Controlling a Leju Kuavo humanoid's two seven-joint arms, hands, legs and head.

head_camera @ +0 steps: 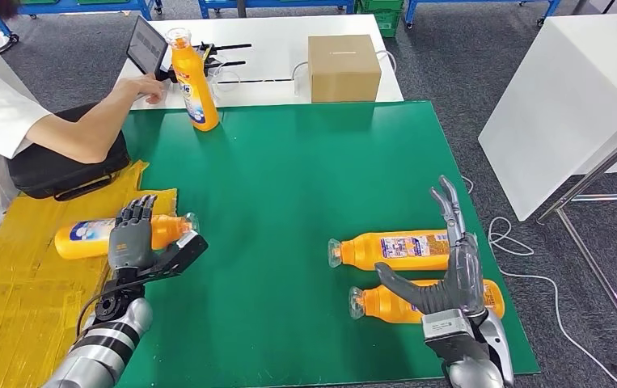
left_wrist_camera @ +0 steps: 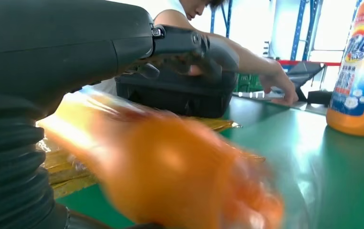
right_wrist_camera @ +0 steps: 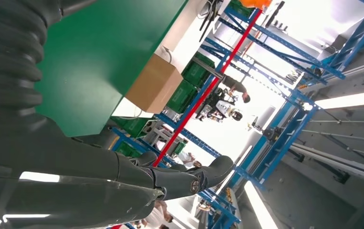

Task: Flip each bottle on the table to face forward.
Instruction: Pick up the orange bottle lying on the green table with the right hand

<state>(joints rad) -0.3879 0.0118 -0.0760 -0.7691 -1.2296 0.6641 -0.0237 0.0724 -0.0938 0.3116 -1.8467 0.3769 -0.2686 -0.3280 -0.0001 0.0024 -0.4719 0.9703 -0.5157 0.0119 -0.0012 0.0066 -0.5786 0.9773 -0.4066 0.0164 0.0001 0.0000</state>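
Three orange detergent bottles lie on their sides and one stands upright. One lying bottle (head_camera: 86, 237) rests on the yellow mat at the left, cap toward the green mat. My left hand (head_camera: 133, 233) is over it near the neck, open with fingers straight; it appears blurred and orange (left_wrist_camera: 170, 176) under the hand (left_wrist_camera: 75, 52). Two more bottles lie at the right, one (head_camera: 398, 249) farther and one (head_camera: 394, 303) nearer, caps pointing left. My right hand (head_camera: 450, 271) hovers over them, open with fingers spread (right_wrist_camera: 184, 179). The upright bottle (head_camera: 192, 81) (left_wrist_camera: 358, 71) stands at the far left edge.
The green mat (head_camera: 289, 210) covers the table. A person (head_camera: 14, 121) sits at the far left with a hand near a tablet (head_camera: 146, 44), beside a black bag (head_camera: 62, 166). A cardboard box (head_camera: 344, 68) stands beyond the mat; a white table (head_camera: 564, 97) is to the right.
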